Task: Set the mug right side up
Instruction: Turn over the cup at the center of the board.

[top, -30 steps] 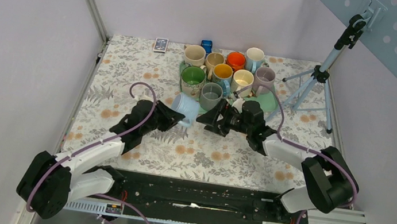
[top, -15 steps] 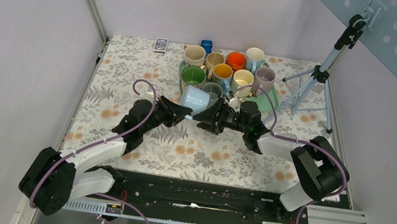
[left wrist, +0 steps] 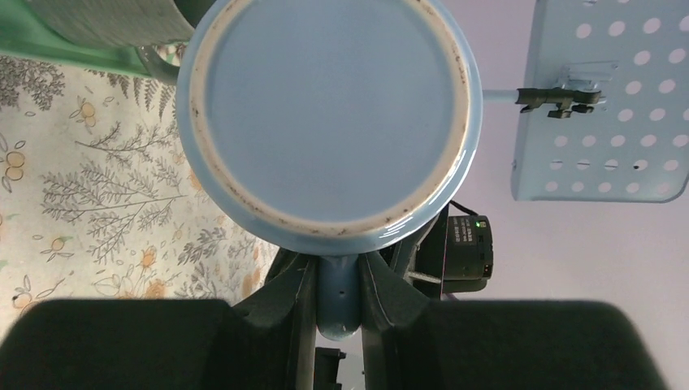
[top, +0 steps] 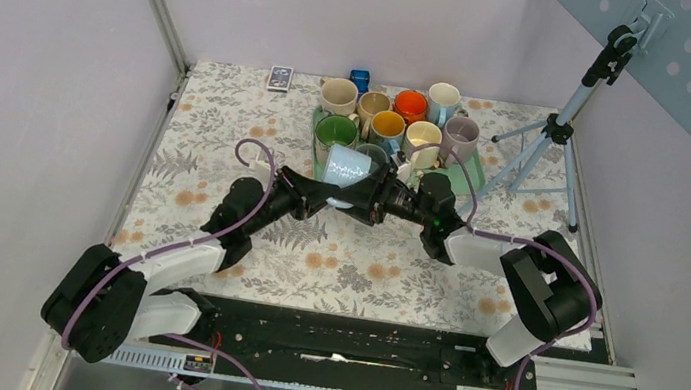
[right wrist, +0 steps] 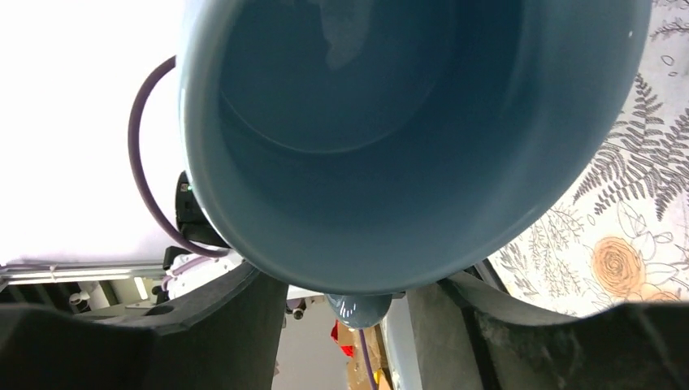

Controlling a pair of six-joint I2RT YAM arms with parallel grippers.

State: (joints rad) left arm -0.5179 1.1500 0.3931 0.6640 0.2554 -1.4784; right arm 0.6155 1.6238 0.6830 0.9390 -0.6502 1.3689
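A light blue mug (top: 347,167) hangs tilted in the air just in front of the green tray. My left gripper (top: 320,193) is shut on its handle (left wrist: 337,288), and the left wrist view looks straight at the mug's flat base (left wrist: 329,106). From the right, my right gripper (top: 368,198) has come in at the mug's open end. In the right wrist view the hollow inside of the mug (right wrist: 390,122) fills the frame. There the right gripper (right wrist: 348,286) has one finger on each side of the mug's handle, not yet shut on it.
A green tray (top: 466,179) at the back holds several upright mugs, close behind the held mug. A tripod (top: 542,145) with a perforated panel (top: 682,58) stands at the right. A small dark card (top: 279,77) lies at the back edge of the floral cloth (top: 342,265).
The left gripper lifted the mug up and toward the tray. The right gripper moved in and its jaws narrowed from wide open around the mug's handle.
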